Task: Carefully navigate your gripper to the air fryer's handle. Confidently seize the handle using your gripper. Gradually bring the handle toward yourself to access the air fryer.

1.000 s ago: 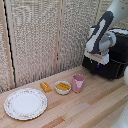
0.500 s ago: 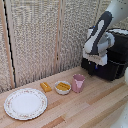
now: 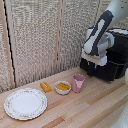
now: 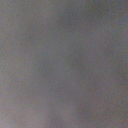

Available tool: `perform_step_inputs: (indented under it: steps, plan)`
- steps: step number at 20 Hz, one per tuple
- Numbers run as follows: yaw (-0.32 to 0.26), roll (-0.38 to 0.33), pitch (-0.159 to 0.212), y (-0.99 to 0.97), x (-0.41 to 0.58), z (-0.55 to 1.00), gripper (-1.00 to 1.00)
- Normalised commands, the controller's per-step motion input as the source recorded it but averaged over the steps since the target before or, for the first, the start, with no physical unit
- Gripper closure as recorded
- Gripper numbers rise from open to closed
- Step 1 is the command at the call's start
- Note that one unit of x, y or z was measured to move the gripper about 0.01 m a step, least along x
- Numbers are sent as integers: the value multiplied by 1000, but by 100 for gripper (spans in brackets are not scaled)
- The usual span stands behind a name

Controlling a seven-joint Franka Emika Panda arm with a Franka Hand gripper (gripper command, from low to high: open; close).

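The black air fryer [image 3: 116, 50] stands at the back of the wooden table on the exterior view's right. Its lower drawer front [image 3: 107, 71] faces the exterior view's left. My gripper [image 3: 95, 62] hangs from the white-and-black arm [image 3: 102, 30], pressed against that drawer front. The white hand covers the handle, which does not show. Its fingers merge with the black drawer, so open or shut is unreadable. The wrist view is a uniform grey blur with nothing distinguishable in it.
A pink cup [image 3: 78, 82] stands just in front of the fryer, below the gripper. Beside it are a small bowl of yellow food [image 3: 62, 87], a yellow piece [image 3: 45, 86] and a large patterned plate [image 3: 25, 103]. Woven blinds [image 3: 40, 40] form the back wall.
The hand has shifted slightly at the same height against the fryer's front. The objects on the table have stayed in place.
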Motion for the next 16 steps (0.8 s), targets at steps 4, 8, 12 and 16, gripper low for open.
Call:
perform_step_inputs:
  steps: [4, 8, 12, 16]
  plan:
    - [-96, 27, 35, 863, 289, -476, 100]
    - [-95, 34, 28, 821, 350, -478, 100]
    - [-99, 39, 31, 783, 335, -293, 100]
    - [-84, 10, -8, 422, 167, -58, -100]
